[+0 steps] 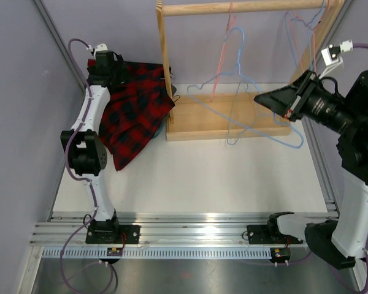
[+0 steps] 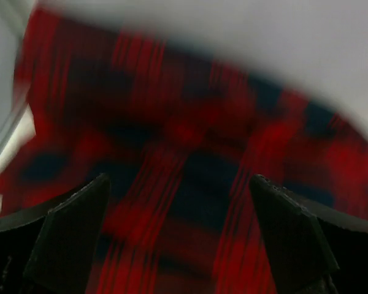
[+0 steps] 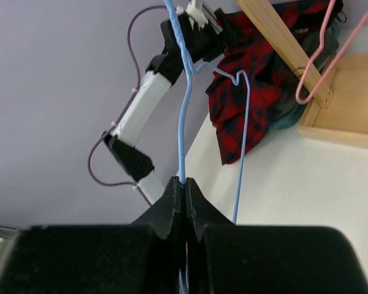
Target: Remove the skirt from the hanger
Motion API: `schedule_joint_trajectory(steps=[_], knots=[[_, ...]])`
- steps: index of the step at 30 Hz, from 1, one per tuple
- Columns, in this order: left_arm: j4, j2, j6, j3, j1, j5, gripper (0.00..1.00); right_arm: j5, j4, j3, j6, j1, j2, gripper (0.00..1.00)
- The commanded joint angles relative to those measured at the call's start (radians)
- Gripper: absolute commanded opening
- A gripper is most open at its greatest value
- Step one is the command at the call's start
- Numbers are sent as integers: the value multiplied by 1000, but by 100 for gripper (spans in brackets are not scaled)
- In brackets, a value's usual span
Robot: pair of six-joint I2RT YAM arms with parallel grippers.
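Observation:
The red and dark blue plaid skirt (image 1: 135,110) lies crumpled on the table at the back left, against the rack's left post. My left gripper (image 1: 110,76) hovers right above its far end. In the left wrist view this gripper (image 2: 178,180) is open, and the blurred skirt (image 2: 184,135) fills the gap without being pinched. My right gripper (image 1: 259,97) is shut on the wire of a light blue hanger (image 1: 238,61) that carries no cloth. The right wrist view shows that gripper (image 3: 184,182) clamped on the blue hanger (image 3: 184,122), with the skirt (image 3: 245,92) far off.
A wooden clothes rack (image 1: 165,61) with a flat base (image 1: 221,116) stands at the back centre. A pink hanger (image 1: 221,55) and other wire hangers (image 1: 294,30) hang from its rail. Purple walls close in at the left and back.

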State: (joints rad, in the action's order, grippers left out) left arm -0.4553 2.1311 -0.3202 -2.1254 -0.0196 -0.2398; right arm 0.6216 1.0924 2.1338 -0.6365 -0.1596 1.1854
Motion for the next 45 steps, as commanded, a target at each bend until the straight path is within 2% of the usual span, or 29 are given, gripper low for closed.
schedule_joint_trajectory(steps=[1, 4, 5, 8, 9, 10, 13, 18, 22, 27, 36, 37, 38, 39, 42, 45], knots=[[4, -354, -78, 126, 1, -26, 99, -5, -186, 90, -17, 2, 92, 0], [-67, -500, -117, 300, 0, -4, 99, -22, -282, 144, -26, 2, 192, 0], [-94, -596, -129, 377, -2, 34, 99, -40, -319, 159, -26, 2, 248, 0], [-108, -744, -108, 525, -17, 82, 99, -114, -319, 271, -9, 2, 342, 0], [-106, -852, -99, 586, -25, 111, 99, -134, -315, 299, 4, 2, 397, 0], [-108, -905, -100, 692, -29, 108, 99, -154, -315, 342, 14, 2, 420, 0], [-109, -1111, -95, 897, -40, 171, 99, -212, -371, 344, 15, 0, 474, 0], [-176, -1342, -80, 1058, -68, 197, 99, -269, -445, 359, -5, -14, 548, 0], [-250, -1392, -34, 1081, -69, 171, 99, -284, -445, 347, -12, -41, 568, 0], [-273, -1413, 4, 1124, -69, 160, 99, -290, -494, 161, -12, -61, 479, 0], [-261, -1452, -2, 1226, -69, 178, 99, -335, -433, -8, 26, -70, 405, 0], [-260, -1456, 3, 1230, -69, 175, 99, -332, -424, -2, 35, -69, 404, 5], [-255, -1464, 4, 1237, -69, 172, 99, -329, -421, 5, 38, -69, 404, 37], [-253, -1468, 7, 1252, -69, 168, 99, -327, -416, 26, 41, -69, 407, 58], [-252, -1479, 4, 1265, -69, 163, 99, -341, -381, 108, 55, -70, 419, 99], [-244, -1494, 4, 1271, -69, 168, 99, -370, -330, 205, 78, -69, 433, 99]])
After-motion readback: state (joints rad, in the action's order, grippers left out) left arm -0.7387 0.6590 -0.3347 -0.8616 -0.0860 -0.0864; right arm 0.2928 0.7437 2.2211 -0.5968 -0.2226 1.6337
